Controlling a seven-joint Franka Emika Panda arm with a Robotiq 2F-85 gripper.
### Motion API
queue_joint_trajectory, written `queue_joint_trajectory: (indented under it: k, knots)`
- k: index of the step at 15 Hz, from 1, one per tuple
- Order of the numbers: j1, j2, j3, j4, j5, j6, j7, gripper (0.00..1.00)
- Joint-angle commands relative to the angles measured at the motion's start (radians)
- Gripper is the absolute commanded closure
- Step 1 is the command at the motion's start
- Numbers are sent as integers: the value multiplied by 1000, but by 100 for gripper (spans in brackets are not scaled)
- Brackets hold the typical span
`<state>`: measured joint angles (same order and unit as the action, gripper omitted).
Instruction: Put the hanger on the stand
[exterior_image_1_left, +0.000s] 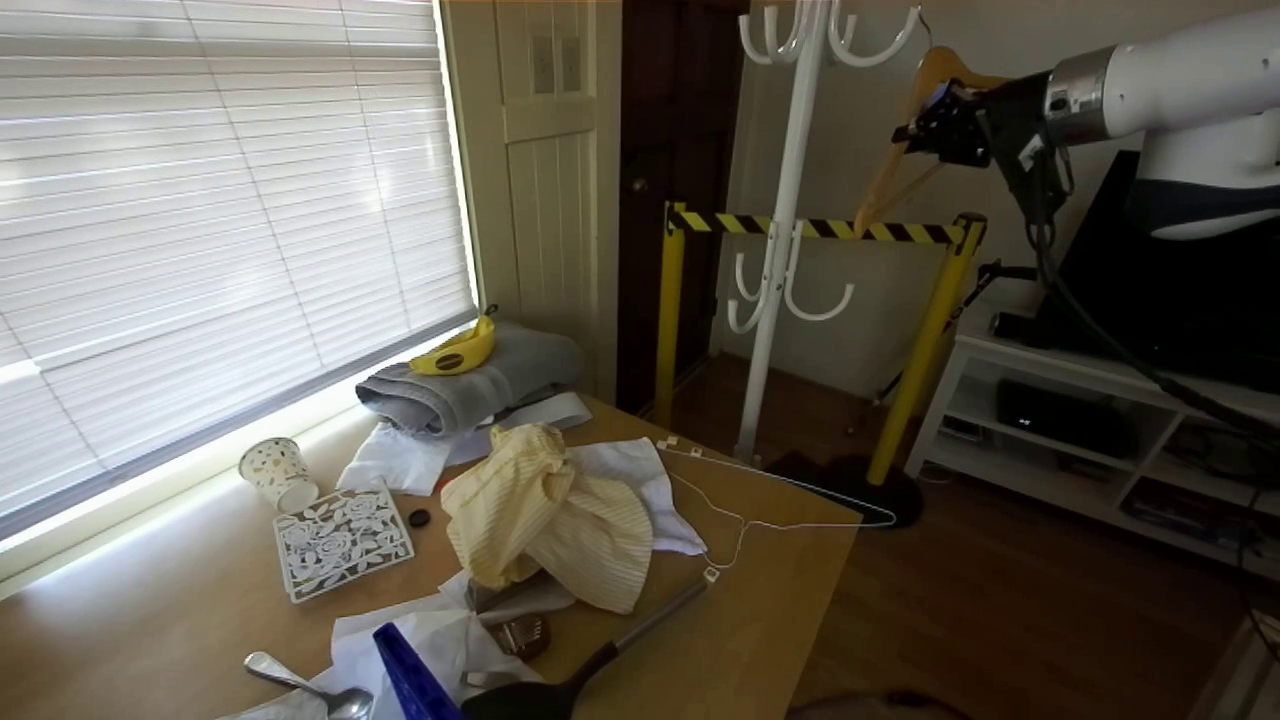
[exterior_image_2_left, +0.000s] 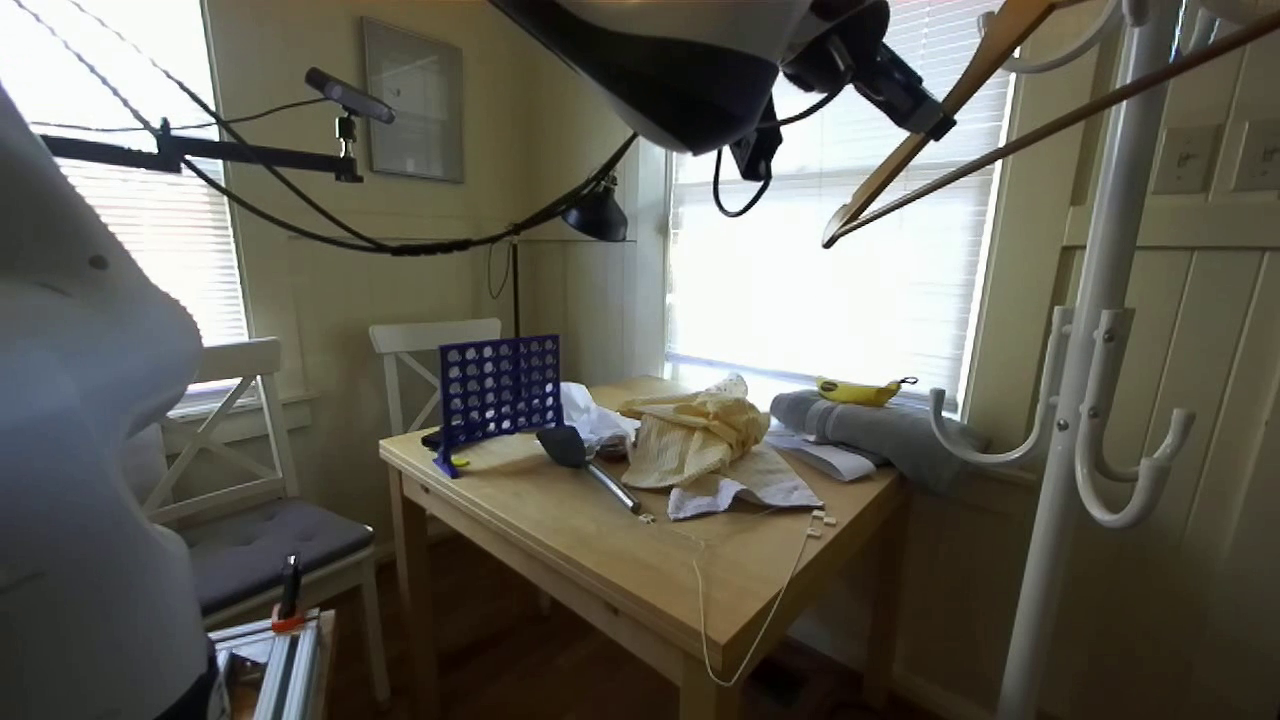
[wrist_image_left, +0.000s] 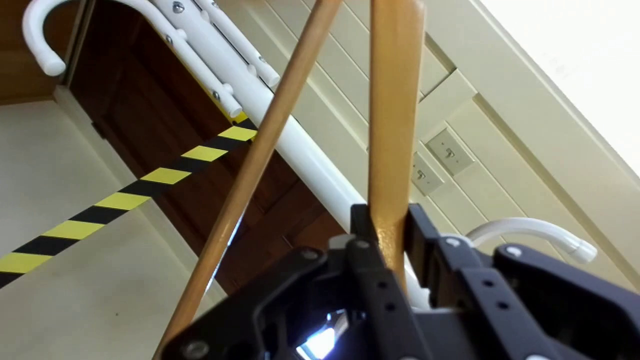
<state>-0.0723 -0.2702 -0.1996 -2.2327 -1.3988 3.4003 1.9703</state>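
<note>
Near the upper arms (exterior_image_1_left: 862, 62) of the white stand (exterior_image_1_left: 793, 170), holding up the wooden hanger (wrist_image_left: 395, 125) by one sloping side. Have the fingers (wrist_image_left: 422, 235) drawn in against the wood from both sides, with just its thickness between them. In an exterior view, see the wire hook (exterior_image_1_left: 930, 32) close to the tip of an upper arm; cannot tell about any contact. Behind the stand, see striped tape (exterior_image_1_left: 910, 233) between yellow posts (exterior_image_1_left: 921, 370). On the surface (exterior_image_1_left: 745, 640), find a crumpled yellow cloth (exterior_image_1_left: 545, 510), a patterned cup (exterior_image_1_left: 278, 472), a spatula (exterior_image_1_left: 655, 618) and a grey towel (exterior_image_1_left: 515, 380) under a banana-shaped thing (exterior_image_1_left: 470, 345)
</note>
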Motion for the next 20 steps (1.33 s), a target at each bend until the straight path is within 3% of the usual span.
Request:
queue_joint_trajectory:
  k: [1,2,7,13,20]
  knots:
    - [0,0,0,0,0,0,0,80]
    - [-1,15,-7,8,26,17,18,95]
    - [8,105,-36,56,121,163,58,95]
    - [20,159,-28,115,81,180,114,95]
    - [16,235,-48,190,81,289,213,95]
